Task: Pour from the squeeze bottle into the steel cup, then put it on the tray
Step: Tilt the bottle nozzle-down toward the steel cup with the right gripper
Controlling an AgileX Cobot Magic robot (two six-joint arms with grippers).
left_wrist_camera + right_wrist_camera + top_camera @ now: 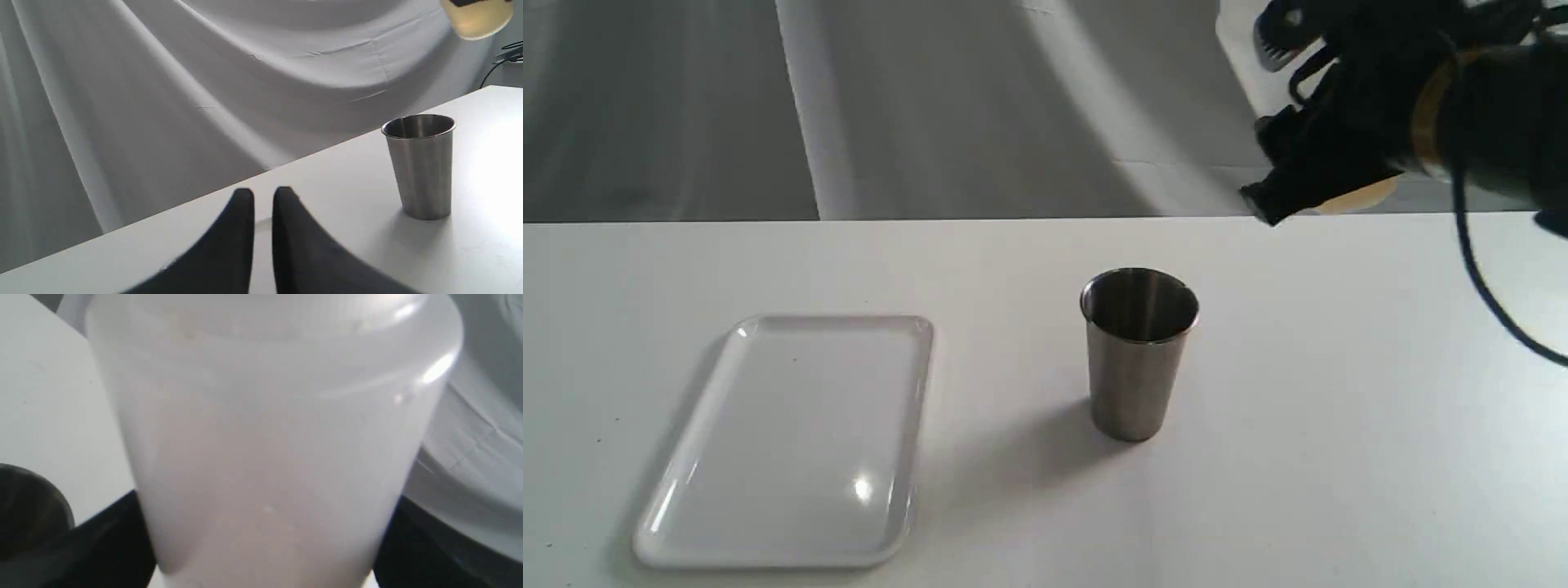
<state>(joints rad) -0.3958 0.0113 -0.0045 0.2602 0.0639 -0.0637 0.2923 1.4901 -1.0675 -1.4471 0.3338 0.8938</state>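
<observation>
The steel cup (pixel 1139 351) stands upright in the middle of the white table, its dark inside showing; the left wrist view has the cup (pixel 421 163) too. To its left lies the white tray (pixel 784 441), nothing on it. My right gripper (pixel 1327 175) hangs high, behind and to the right of the cup, shut on the squeeze bottle (pixel 1364 196). Only the bottle's amber base and part of its whitish body show there. In the right wrist view the whitish bottle (pixel 269 437) fills the picture between the black fingers (pixel 102 547). My left gripper (pixel 263 196) hovers over the table, its fingers nearly together, holding nothing.
A grey cloth backdrop (pixel 972 106) hangs behind the table's far edge. A black cable (pixel 1494 302) droops from the right arm over the table's right side. The cup's dark rim (pixel 28 506) shows at the edge of the right wrist view.
</observation>
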